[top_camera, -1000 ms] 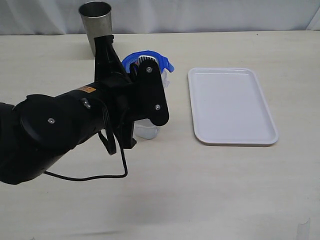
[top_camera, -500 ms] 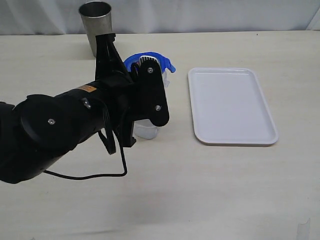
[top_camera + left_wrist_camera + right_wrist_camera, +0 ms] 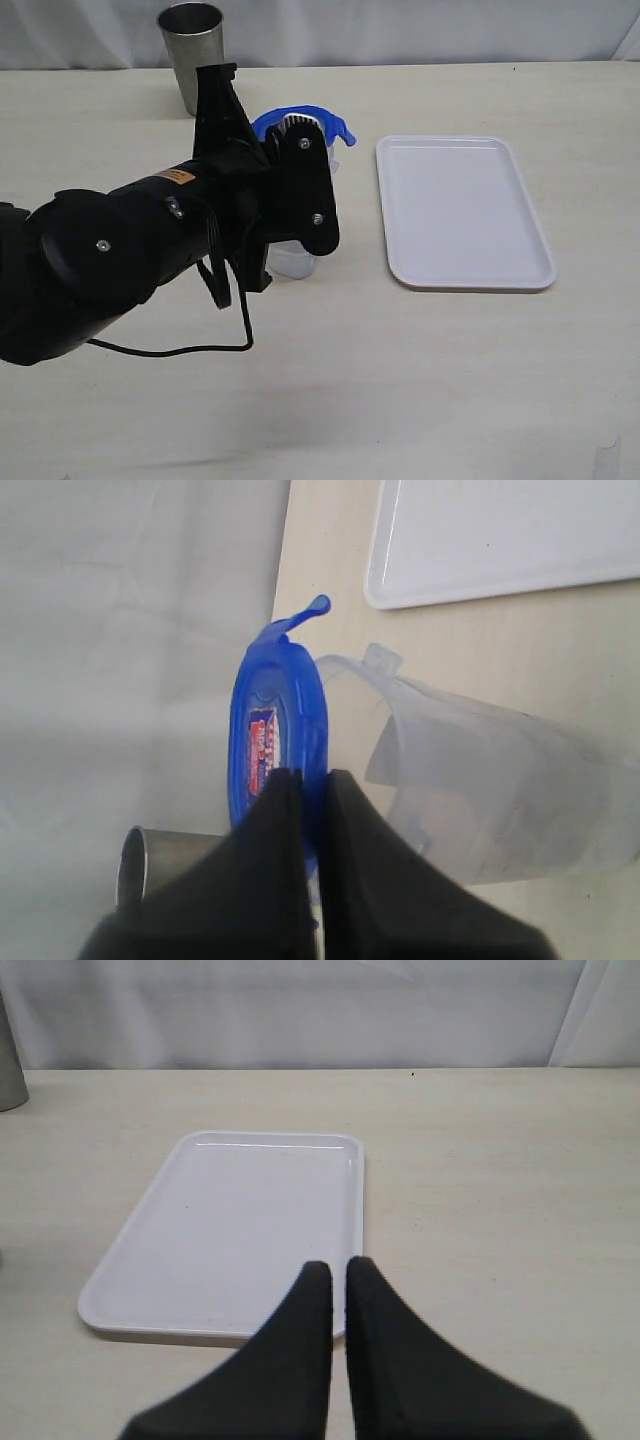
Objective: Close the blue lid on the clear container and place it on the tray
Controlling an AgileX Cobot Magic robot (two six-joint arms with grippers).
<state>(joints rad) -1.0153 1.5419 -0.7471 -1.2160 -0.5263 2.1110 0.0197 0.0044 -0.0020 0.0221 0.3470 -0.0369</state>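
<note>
Blue lid [image 3: 275, 720] pinched at its edge in closed left gripper [image 3: 312, 773], at mouth of clear container [image 3: 480, 780]. Arm [image 3: 150, 250] hides most of container. Steel cup [image 3: 190, 45] just behind, tray [image 3: 465, 215] beside. Right gripper [image 3: 338, 1265] pressed together, short of tray, pointing toward it.

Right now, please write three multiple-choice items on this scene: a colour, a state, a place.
1. The flat rectangular plastic tray is: A white; B blue; C black.
2. The left gripper is: A open; B shut on the round blue plastic lid; C shut on the tray.
3. The grey steel cup stands: A on the tray; B on the bare table; C on the lid.
Answers: A, its surface is white; B, both fingers pinch the lid's rim; B, table lies between cup and tray.
</note>
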